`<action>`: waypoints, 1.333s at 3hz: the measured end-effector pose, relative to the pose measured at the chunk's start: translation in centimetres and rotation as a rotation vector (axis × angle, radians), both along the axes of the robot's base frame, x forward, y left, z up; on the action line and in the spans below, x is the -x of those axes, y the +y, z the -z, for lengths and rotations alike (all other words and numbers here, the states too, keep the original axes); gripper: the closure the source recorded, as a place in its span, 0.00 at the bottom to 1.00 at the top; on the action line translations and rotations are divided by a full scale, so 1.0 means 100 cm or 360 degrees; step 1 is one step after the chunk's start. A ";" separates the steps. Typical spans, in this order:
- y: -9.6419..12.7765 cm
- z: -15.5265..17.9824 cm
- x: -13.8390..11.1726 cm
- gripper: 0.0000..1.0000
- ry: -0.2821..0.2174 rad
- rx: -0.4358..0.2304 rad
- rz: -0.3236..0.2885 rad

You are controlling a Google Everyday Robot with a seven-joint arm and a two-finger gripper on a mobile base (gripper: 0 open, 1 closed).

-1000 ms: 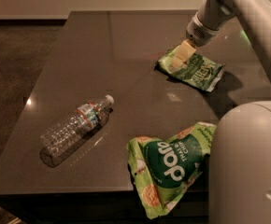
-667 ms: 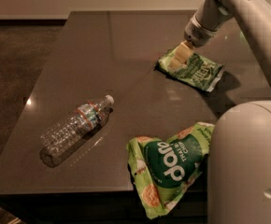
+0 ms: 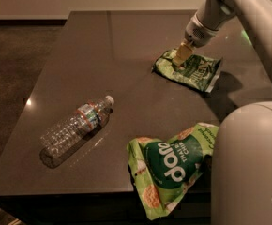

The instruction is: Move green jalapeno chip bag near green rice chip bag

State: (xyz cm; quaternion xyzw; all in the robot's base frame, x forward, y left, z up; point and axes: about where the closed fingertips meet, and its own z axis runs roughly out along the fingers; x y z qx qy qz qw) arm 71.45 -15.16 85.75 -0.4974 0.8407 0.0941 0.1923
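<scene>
The green jalapeno chip bag (image 3: 192,69) lies flat and crinkled on the dark table (image 3: 126,46), at the back right. My gripper (image 3: 180,56) reaches down from the upper right and touches the bag's left part. The green rice chip bag (image 3: 171,168), puffy and lime green with a dark green circle, lies at the table's front edge, partly hanging over it. The two bags are well apart, with bare table between them.
An empty clear plastic water bottle (image 3: 75,125) lies on its side at the front left of the table. My white arm (image 3: 253,18) crosses the upper right, and a large white body part (image 3: 251,168) fills the lower right corner and hides the rice bag's right edge.
</scene>
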 end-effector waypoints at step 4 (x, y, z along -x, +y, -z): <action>0.010 -0.071 0.060 1.00 -0.0045 -0.0120 -0.0449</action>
